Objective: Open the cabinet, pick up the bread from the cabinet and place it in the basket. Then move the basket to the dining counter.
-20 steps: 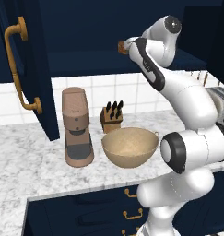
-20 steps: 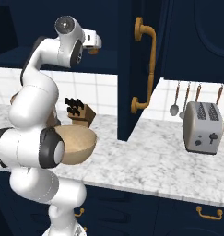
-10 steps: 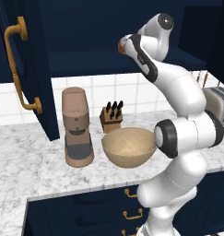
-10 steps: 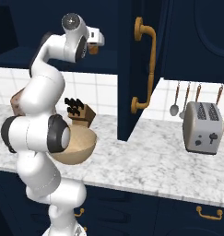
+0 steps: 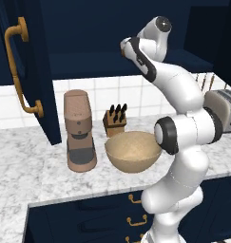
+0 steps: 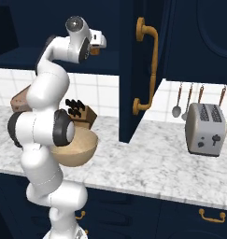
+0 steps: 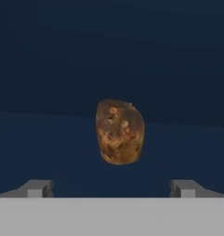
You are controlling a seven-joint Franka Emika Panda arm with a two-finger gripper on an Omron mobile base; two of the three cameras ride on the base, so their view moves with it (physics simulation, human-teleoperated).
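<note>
Reaching: my gripper (image 7: 111, 188) is up inside the open cabinet (image 5: 88, 42).
Pincer: jaws spread wide, gripping nothing.
Bread (image 7: 120, 132): on the cabinet shelf, dead ahead between my fingertips, untouched.
Basket (image 5: 132, 152): on the counter below.

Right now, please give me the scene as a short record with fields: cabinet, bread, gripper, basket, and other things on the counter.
cabinet: cabinet doors open, inside shelf visible
bread: bread lies on the cabinet shelf, ahead of the gripper, not touched
gripper: gripper open, fingertips apart on both sides of the bread in the hand view, nothing held
basket: basket on the counter below the cabinet, nothing seen inside
other things: coffee machine, knife block, toaster
</note>
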